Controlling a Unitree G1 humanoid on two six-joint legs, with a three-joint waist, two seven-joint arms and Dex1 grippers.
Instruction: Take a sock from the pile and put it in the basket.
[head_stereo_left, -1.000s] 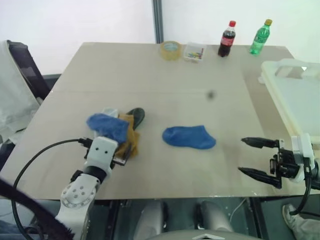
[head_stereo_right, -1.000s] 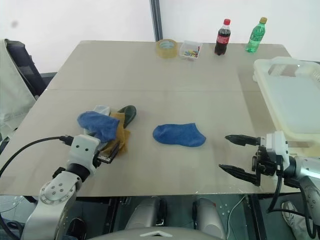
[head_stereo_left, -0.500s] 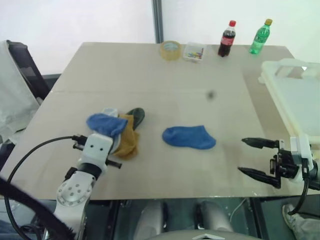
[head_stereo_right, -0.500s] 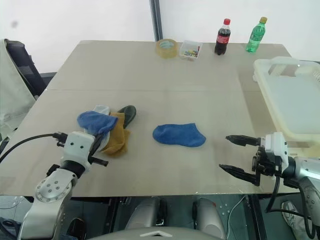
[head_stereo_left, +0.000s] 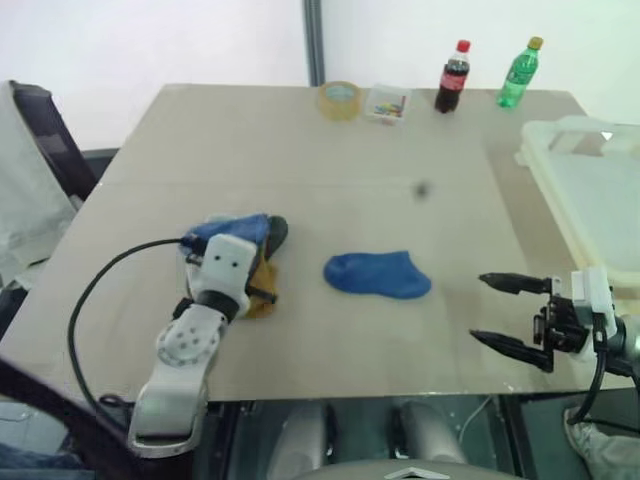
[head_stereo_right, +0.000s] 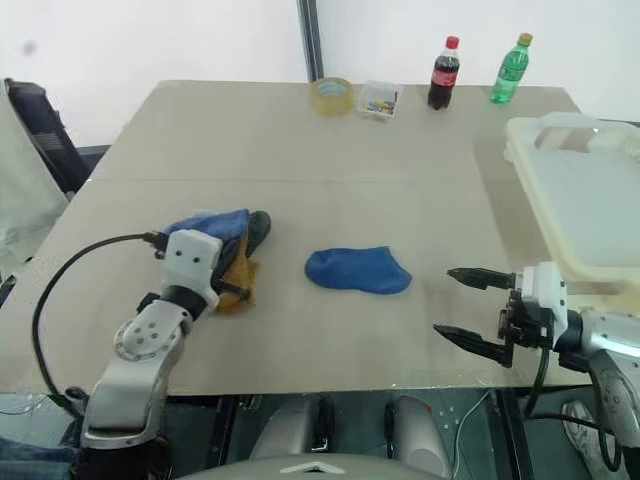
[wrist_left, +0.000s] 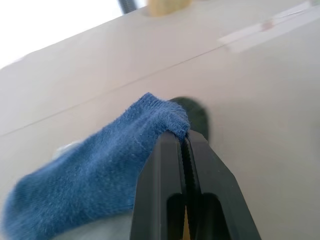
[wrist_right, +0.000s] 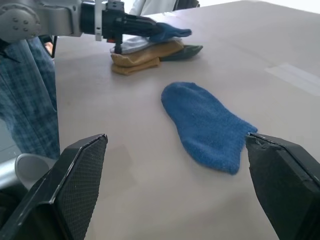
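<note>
Listing contents of 1 pale tan surface (head_stereo_left: 330, 150).

Item 1: pile (head_stereo_left: 250, 262) of socks, near the robot's left edge of the surface; a blue sock (wrist_left: 95, 170) on top, a mustard yellow sock (wrist_right: 142, 56) under it, a dark green sock (head_stereo_left: 277, 231) protruding at the far side, a pale one barely visible beneath.

Item 2: left gripper (wrist_left: 184, 145), jaws pressed together, clamped on the cuff edge of the blue sock at the top of the pile. The right wrist view shows that sock raised slightly off the others at the pinched end.

Item 3: second blue sock (head_stereo_left: 378, 274), lying flat and alone near the middle of the surface, well apart from the pile.

Item 4: right gripper (head_stereo_right: 470, 307), jaws wide apart and holding nothing, pointing across the surface toward the lone blue sock, near the front edge.

Item 5: basket (head_stereo_right: 575, 190), pale cream, at the robot's right edge of the surface, just beyond the right gripper.

Item 6: far edge row: tape roll (head_stereo_left: 341, 99), small clear box (head_stereo_left: 388, 103) of coloured bits, dark cola bottle (head_stereo_left: 454, 77) with red cap, green bottle (head_stereo_left: 520, 73) with yellow cap.
</note>
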